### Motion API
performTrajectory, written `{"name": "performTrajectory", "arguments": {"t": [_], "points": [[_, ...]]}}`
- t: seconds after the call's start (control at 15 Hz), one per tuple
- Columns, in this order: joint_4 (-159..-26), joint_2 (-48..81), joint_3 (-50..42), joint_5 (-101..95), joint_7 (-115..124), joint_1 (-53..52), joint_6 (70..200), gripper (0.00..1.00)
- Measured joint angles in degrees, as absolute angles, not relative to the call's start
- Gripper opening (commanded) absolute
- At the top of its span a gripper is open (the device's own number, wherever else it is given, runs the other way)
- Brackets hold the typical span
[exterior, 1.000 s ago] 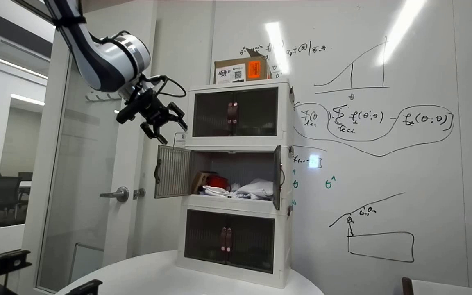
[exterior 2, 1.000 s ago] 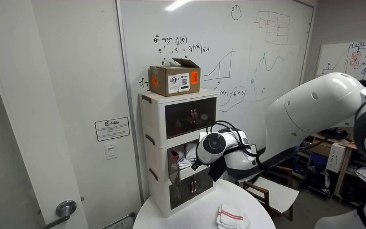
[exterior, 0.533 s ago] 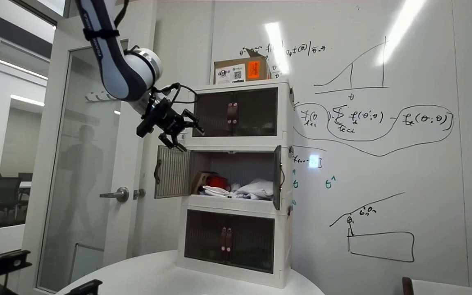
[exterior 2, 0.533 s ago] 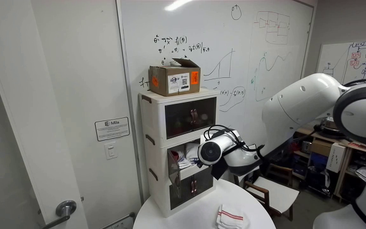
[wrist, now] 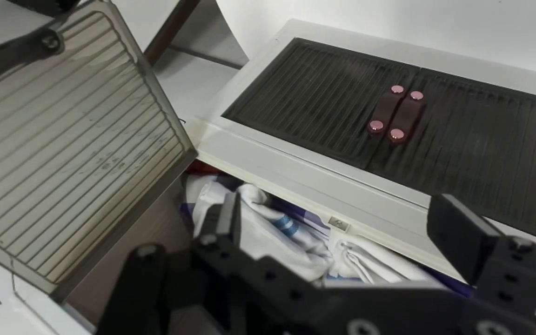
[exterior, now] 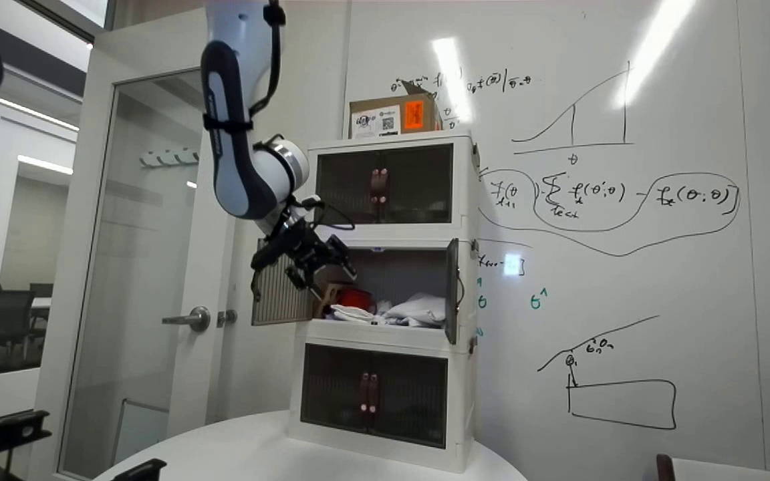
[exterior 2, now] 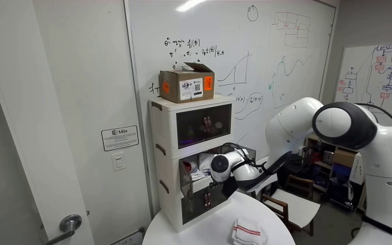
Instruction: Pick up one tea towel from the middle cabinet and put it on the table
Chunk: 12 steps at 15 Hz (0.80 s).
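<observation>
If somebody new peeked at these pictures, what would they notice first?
Probably the big white robot arm stretched across an exterior view, with its black gripper open near the open middle cabinet. Inside that cabinet, something bright red stands out near white tea towels. Then maybe the brown cardboard box with orange labels, on top of the cabinet stack.

The fingers (wrist: 464,239) are black; a tea towel (wrist: 268,232) is white, banded blue; the middle cabinet (exterior: 385,332), white; an object (exterior: 356,298) inside, red. Dark ribbed doors (wrist: 324,93) have maroon handles (wrist: 407,114). On the white surface (exterior 2: 209,234), a white cloth (exterior 2: 247,233) striped red. Brown box (exterior 2: 186,85), orange stickers (exterior 2: 208,83).
</observation>
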State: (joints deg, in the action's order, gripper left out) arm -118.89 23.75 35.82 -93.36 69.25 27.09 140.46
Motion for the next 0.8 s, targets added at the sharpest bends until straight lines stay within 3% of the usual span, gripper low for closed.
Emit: {"name": "performTrajectory", "arguments": {"t": [0.33, 0.8], "points": [[-101.67, 35.13, 17.3, -93.25, 69.75, 8.29, 144.35, 1.0], [-80.29, 49.62, 7.54, -90.64, 68.76, 0.18, 145.73, 1.0]]}}
